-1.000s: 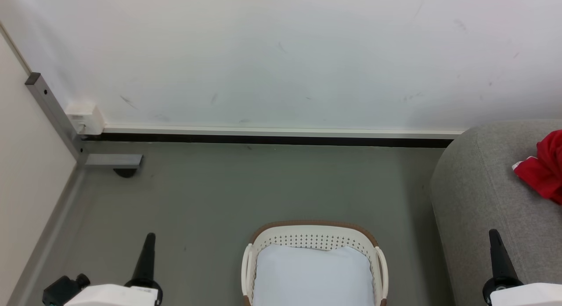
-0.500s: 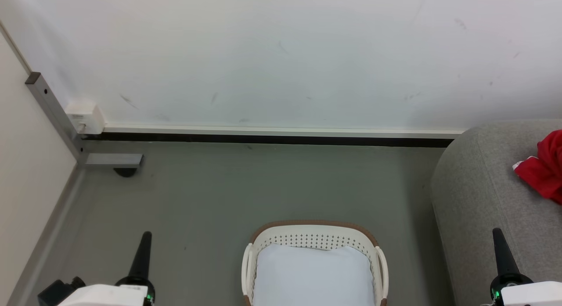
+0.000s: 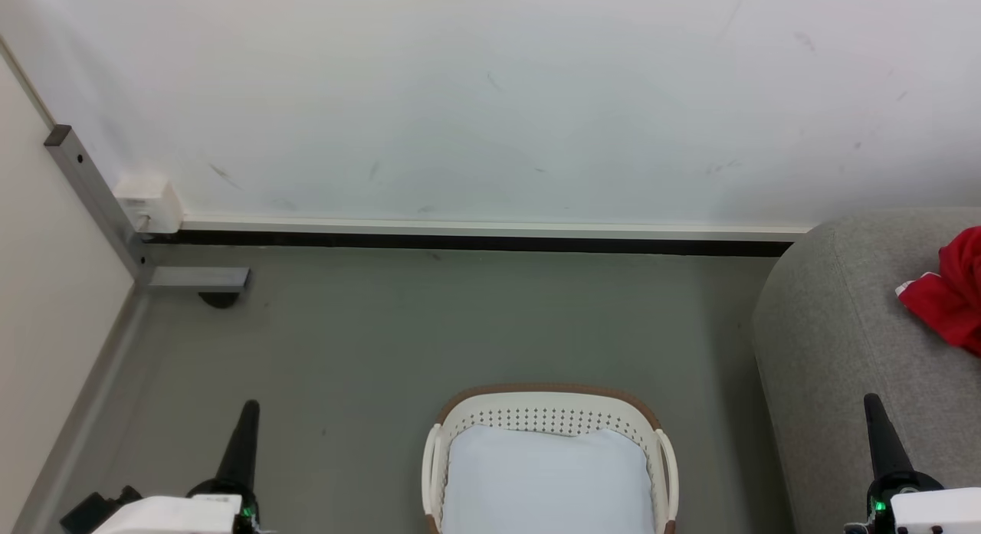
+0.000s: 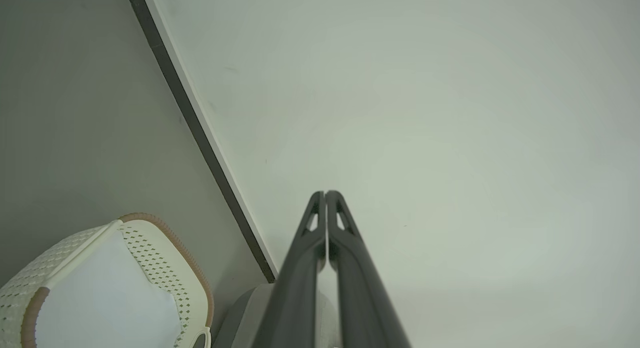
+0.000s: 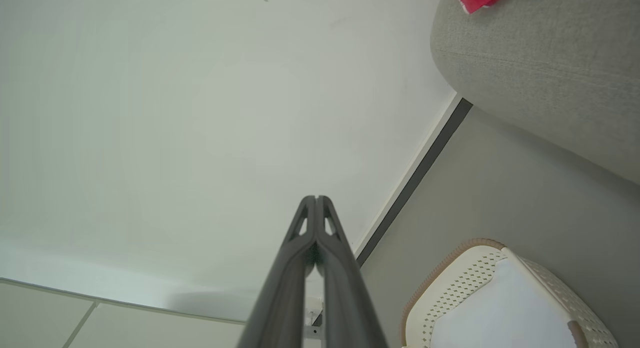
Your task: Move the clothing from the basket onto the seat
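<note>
Head view, left to right: left gripper (image 3: 249,408) — fingers pressed together, holding nothing; basket (image 3: 549,391) to its right, between the two grippers, pale bottom bare; right gripper (image 3: 873,402), likewise closed and empty; seat (image 3: 835,327) just beyond it; clothing (image 3: 950,296) ahead and right of it, lying on the seat. Risk — the basket's near end is cut off, so red fabric left there could go unnoticed.

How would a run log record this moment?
clothing: on seat | basket: no red clothing visible | left end effector: shut, empty | right end effector: shut, empty
</note>
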{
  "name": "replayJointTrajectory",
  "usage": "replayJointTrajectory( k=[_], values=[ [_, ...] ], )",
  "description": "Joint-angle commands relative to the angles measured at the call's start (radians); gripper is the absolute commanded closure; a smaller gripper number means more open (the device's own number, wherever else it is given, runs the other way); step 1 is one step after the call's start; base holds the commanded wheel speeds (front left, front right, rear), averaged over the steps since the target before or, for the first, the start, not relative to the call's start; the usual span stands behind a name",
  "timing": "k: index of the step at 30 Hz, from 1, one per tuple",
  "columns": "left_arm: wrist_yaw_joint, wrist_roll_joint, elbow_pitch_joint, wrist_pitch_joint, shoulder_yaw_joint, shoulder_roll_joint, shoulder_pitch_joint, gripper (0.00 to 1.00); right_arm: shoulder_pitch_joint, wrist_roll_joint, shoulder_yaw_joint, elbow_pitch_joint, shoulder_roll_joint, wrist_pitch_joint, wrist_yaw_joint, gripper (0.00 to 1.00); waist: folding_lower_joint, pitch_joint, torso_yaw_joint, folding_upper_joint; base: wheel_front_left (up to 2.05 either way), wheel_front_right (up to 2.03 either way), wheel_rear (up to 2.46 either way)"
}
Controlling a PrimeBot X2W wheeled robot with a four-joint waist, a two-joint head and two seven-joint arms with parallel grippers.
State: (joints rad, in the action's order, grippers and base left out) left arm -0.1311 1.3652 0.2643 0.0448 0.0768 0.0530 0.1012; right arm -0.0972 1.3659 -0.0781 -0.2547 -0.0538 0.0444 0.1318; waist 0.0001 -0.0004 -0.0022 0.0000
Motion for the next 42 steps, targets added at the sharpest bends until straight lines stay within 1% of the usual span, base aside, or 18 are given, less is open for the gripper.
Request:
replayJointTrajectory(
  k=[1,34,37,42],
  values=[
    [0.000,0.025,-0.008,0.007,0.006,0.003,0.013,1.00,-0.012,0.019,-0.007,0.010,0.000,0.008,-0.001,1.00,-0.0001,0.000,0.000,0.0000,0.00,0.00,0.00],
    [0.001,0.238,-0.021,0.070,0.038,-0.002,0.011,1.00,-0.017,0.238,-0.038,0.013,0.003,0.070,-0.002,1.00,-0.0001,0.003,0.002,0.0000,0.00,0.00,0.00],
    [0.001,0.255,-0.021,0.074,0.040,-0.002,0.011,1.00,-0.017,0.251,-0.040,0.013,0.004,0.074,-0.002,1.00,-0.0001,0.003,0.002,0.0000,0.00,0.00,0.00],
    [0.001,0.253,-0.021,0.073,0.040,-0.002,0.011,1.00,-0.017,0.246,-0.040,0.012,0.004,0.074,-0.002,1.00,-0.0001,0.003,0.002,0.0000,0.00,0.00,0.00]
  ],
)
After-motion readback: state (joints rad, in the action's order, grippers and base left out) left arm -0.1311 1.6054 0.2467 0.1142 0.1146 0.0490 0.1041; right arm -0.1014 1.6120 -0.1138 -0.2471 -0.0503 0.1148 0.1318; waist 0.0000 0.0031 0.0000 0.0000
